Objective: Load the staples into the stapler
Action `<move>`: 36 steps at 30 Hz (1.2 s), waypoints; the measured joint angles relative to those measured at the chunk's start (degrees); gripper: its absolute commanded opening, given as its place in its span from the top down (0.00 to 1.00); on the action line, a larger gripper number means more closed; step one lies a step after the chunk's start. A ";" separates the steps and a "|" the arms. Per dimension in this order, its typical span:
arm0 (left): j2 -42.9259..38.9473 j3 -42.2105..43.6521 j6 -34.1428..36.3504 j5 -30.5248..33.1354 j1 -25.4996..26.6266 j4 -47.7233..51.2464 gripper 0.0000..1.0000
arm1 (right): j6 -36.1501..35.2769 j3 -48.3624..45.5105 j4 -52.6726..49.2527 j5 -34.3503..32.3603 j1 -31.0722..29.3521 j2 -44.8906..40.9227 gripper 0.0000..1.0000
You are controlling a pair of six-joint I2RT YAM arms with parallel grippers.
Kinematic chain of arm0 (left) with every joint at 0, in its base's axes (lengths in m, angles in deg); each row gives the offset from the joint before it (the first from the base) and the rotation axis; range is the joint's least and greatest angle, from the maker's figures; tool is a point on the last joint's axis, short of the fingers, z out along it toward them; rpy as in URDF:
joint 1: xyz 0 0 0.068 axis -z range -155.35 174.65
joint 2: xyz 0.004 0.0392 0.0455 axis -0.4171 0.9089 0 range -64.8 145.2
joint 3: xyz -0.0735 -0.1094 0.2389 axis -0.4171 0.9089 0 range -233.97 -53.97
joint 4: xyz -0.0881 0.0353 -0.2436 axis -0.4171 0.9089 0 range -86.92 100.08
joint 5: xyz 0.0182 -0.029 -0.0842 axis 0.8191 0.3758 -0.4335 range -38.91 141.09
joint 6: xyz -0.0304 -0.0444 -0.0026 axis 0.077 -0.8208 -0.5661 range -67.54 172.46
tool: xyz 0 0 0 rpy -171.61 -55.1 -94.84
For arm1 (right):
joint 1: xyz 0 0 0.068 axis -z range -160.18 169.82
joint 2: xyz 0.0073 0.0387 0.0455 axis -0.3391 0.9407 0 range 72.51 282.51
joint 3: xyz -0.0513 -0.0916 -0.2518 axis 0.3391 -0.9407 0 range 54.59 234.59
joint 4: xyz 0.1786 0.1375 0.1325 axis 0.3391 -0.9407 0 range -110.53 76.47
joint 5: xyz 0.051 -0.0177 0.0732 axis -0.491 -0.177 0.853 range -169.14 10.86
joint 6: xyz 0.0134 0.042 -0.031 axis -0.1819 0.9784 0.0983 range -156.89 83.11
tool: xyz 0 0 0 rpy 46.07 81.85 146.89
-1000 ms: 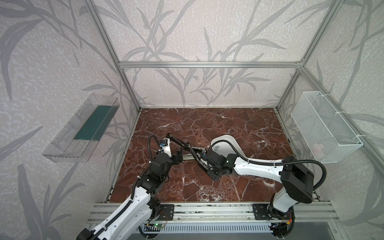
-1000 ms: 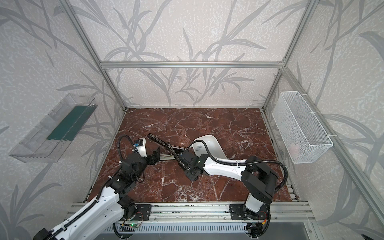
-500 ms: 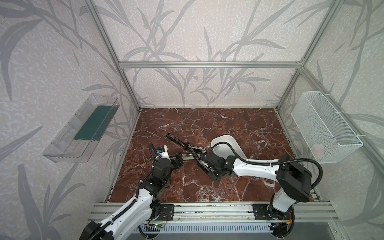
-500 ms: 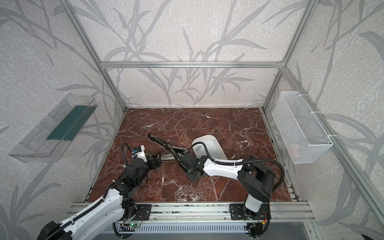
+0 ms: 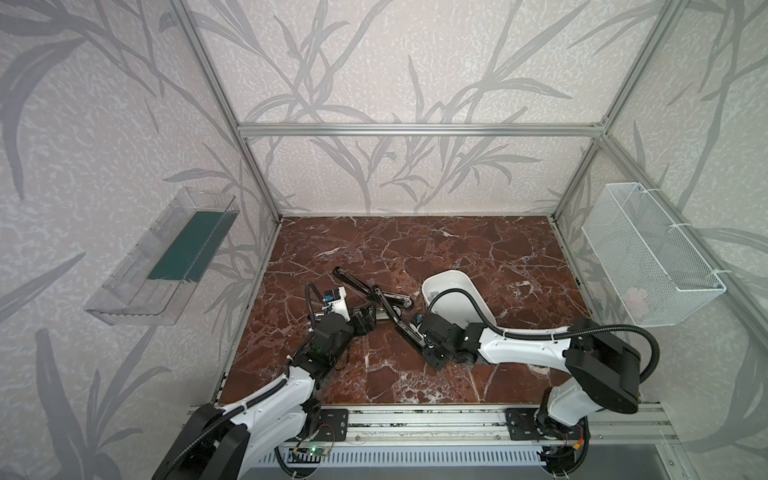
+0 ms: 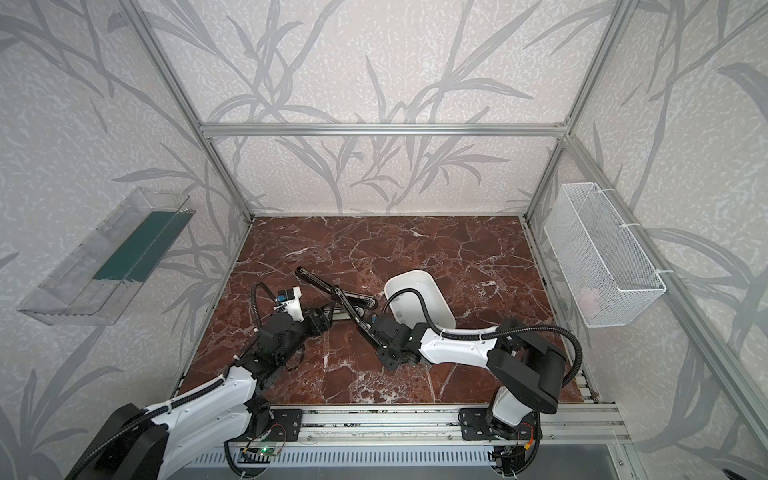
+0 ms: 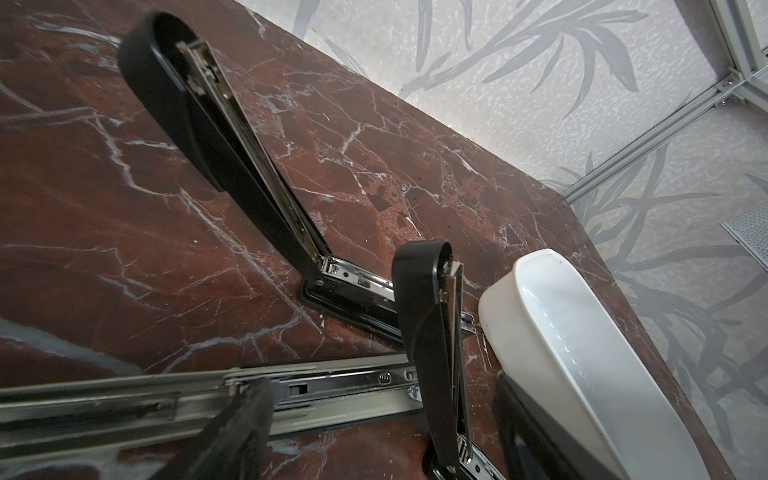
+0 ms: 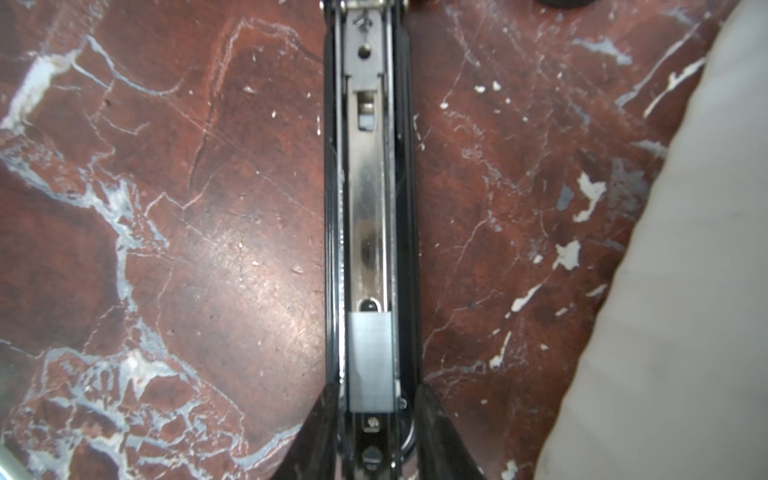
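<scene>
Two black staplers and a pale one lie open mid-table. The stapler (image 8: pixel 370 187) under my right wrist shows its chrome channel with a grey strip of staples (image 8: pixel 370 361) lying in it near the front end. My right gripper (image 8: pixel 376 432) (image 5: pixel 419 343) (image 6: pixel 374 334) has a finger against each side of that stapler's base, shut on it. Its lid (image 7: pixel 428 332) stands upright. My left gripper (image 7: pixel 380 419) (image 5: pixel 365 322) (image 6: pixel 320 322) is open beside a stapler's bare chrome rail (image 7: pixel 332 386) that lies flat. The far stapler (image 7: pixel 199 137) (image 5: pixel 361 286) has its lid raised.
A white oval dish (image 5: pixel 453 299) (image 7: pixel 582 353) (image 8: pixel 685 291) stands just right of the staplers, close behind my right wrist. On the left wall hangs a clear bin (image 5: pixel 166 257), on the right wall a white wire basket (image 5: pixel 648 257).
My left arm drew back a little toward the front, then came forward again to the chrome rail. My right gripper has stayed at the stapler's base.
</scene>
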 measured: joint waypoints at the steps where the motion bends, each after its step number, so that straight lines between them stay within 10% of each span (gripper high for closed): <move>1: 1.33 -0.02 -0.13 -0.48 0.07 -1.20 0.15 | 0.11 -0.04 0.28 -0.09 -0.07 0.00 0.72; 20: 21.62 -4.13 -1.70 -6.32 0.96 -16.44 0.12 | 0.59 -0.46 3.17 -0.66 -0.70 0.00 0.95; 30: 33.14 -7.50 -0.59 -10.49 0.96 -29.46 0.36 | -0.15 -0.66 3.96 -0.42 -0.68 0.00 1.00; 36: 40.96 -7.98 1.33 -13.84 0.96 -38.25 0.69 | -0.48 -0.94 4.87 0.15 -0.68 0.09 1.00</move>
